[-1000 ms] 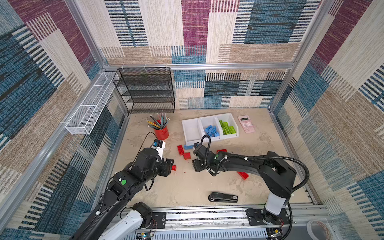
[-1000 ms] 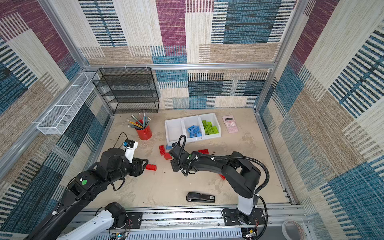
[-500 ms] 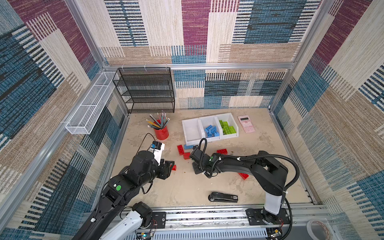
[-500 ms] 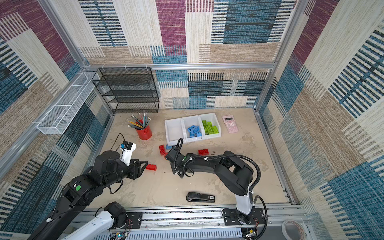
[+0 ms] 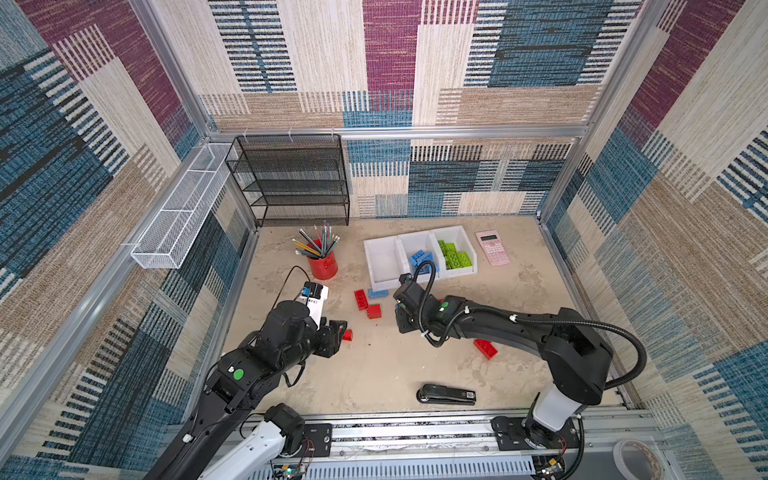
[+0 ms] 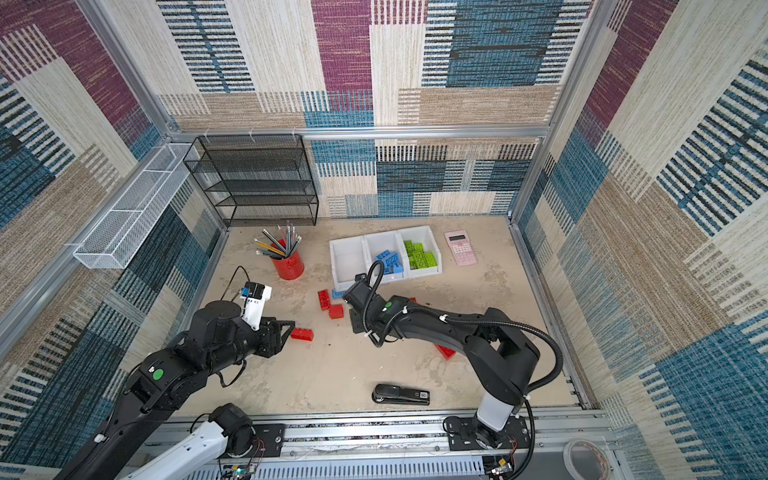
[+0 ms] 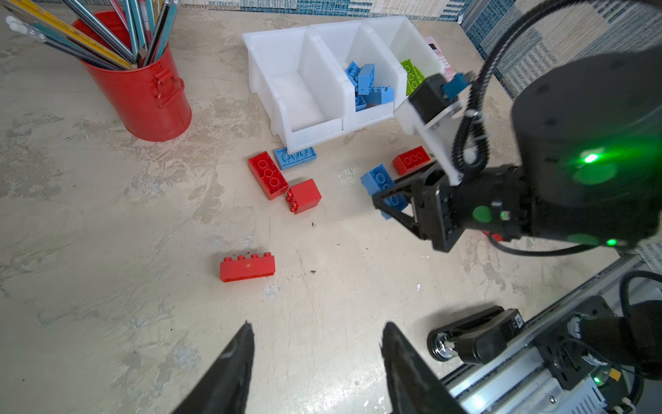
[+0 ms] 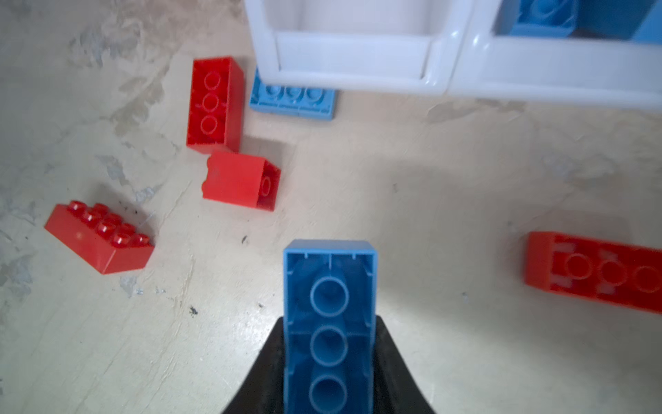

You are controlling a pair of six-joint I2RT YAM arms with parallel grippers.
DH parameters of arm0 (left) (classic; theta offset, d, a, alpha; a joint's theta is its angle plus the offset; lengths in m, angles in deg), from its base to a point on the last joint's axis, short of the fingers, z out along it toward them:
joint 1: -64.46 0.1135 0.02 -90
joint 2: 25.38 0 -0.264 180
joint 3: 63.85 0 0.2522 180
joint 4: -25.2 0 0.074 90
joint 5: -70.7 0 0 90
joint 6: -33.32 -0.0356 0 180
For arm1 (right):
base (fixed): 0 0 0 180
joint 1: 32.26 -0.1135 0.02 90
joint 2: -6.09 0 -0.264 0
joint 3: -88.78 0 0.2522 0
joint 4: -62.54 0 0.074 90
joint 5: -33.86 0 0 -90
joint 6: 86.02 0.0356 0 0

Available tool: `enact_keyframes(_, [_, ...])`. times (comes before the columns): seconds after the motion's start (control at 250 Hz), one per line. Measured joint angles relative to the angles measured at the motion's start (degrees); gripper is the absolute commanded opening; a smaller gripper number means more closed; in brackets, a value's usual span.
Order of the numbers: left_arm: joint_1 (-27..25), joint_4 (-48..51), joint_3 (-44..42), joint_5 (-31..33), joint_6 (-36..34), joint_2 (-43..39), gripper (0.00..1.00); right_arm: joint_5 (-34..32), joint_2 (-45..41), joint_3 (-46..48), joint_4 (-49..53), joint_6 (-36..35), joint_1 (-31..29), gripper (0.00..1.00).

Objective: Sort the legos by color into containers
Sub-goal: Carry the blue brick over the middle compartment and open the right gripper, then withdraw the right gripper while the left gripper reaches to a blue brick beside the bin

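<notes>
- At right gripper (image 8: pixel 329 322), lower centre: newly pinching blue brick (image 8: pixel 329 283), possibly lifted off table (image 8: pixel 447 200).
- At left gripper (image 7: pixel 317 333), bottom edge: still spread, short of red brick (image 7: pixel 247 268).

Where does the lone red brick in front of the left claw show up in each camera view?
Both top views: lone red brick on the table, nearer the camera than the red pencil cup.
Left wrist: the brick, studs up, ahead of the open left claw.
Right wrist: the brick, studs up, off to the side of the held blue brick.
Shared landmark: flat blue brick at the front edge of the empty bin.
</notes>
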Motion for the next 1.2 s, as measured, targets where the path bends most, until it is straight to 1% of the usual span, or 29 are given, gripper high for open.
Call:
enact_keyframes(0.16, [0.0,0.2,-0.2,1.2,0.0,1.1,0.58,3.4,-2.3,-1.2,-0.4,-3.8,7.4,0.23])
enact_keyframes(0.332, [0.0,0.4,-0.3,2.8,0.1,3.2,0.59,8.2,0.6,-6.9,-1.1,-9.0,15.5,0.23])
enact_keyframes(0.424, [0.0,0.4,-0.3,3.4,0.2,4.9,0.59,10.9,4.0,-11.4,-1.1,-11.4,18.8,0.23])
enact_keyframes(0.516, [0.0,0.4,-0.3,3.7,0.2,7.0,0.59,13.6,8.8,-17.8,-0.6,-13.7,21.5,0.23])
enact_keyframes(0.708, [0.0,0.9,0.6,4.8,0.0,14.0,0.59,17.6,20.0,-31.5,1.6,-17.3,24.9,0.25])
enact_keyframes(0.808, [0.1,1.1,1.9,4.9,0.0,17.4,0.59,18.7,24.4,-37.2,3.1,-18.4,26.1,0.26])
enact_keyframes(0.852, [0.1,1.3,2.4,4.9,0.0,18.5,0.59,19.2,25.9,-39.0,3.7,-19.0,26.4,0.29])
enact_keyframes(1.012, [0.3,1.5,4.2,4.9,0.0,21.0,0.59,20.3,29.5,-43.3,5.0,-19.7,27.2,0.44])
enact_keyframes(1.096, [0.3,1.5,5.4,4.9,0.0,22.3,0.59,20.9,29.9,-43.8,5.3,-19.9,27.4,0.52])
enact_keyframes(1.2, [0.3,1.5,7.2,4.8,0.0,24.6,0.59,21.6,29.1,-42.3,5.2,-20.3,27.5,0.59])
